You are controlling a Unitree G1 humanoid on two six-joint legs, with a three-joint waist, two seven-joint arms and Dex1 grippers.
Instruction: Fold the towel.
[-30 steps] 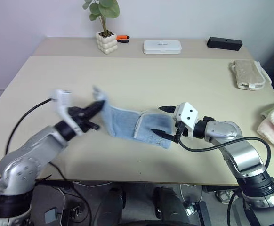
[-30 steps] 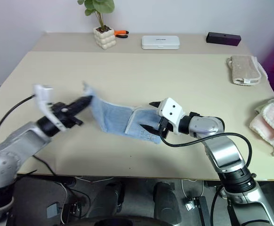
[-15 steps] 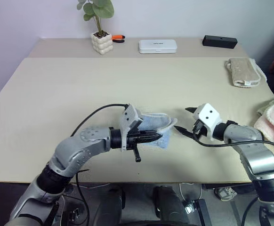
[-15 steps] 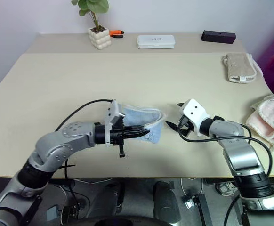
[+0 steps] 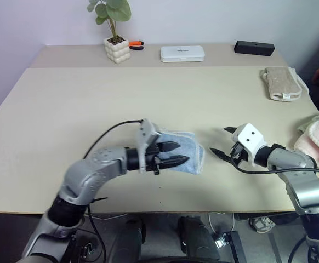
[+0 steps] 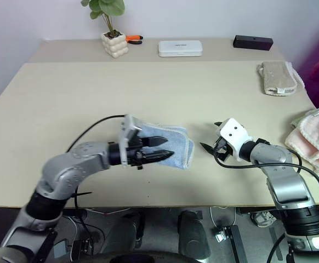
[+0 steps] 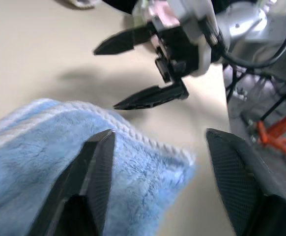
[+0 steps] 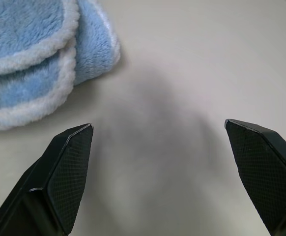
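Both grippers stand apart, so withdraw your left gripper [image 5: 173, 154] level, because a finger snagging the folded blue towel [image 5: 186, 153] would undo it beside the right gripper [image 5: 221, 142].

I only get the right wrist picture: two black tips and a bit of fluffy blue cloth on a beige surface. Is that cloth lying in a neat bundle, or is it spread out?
Observer: It is a folded bundle. The towel lies doubled over near the front of the table.
Operator: Is the other claw near it?
Observer: Yes. The left claw is over the towel with its fingers apart, pointing toward the right claw.
Operator: Is my claw touching the cloth?
Observer: No. The right claw is open and beside the towel, with bare table between them.
Operator: Anything else around?
Observer: A folded beige towel and a pink-and-cream pile on the right, a potted plant at the back.
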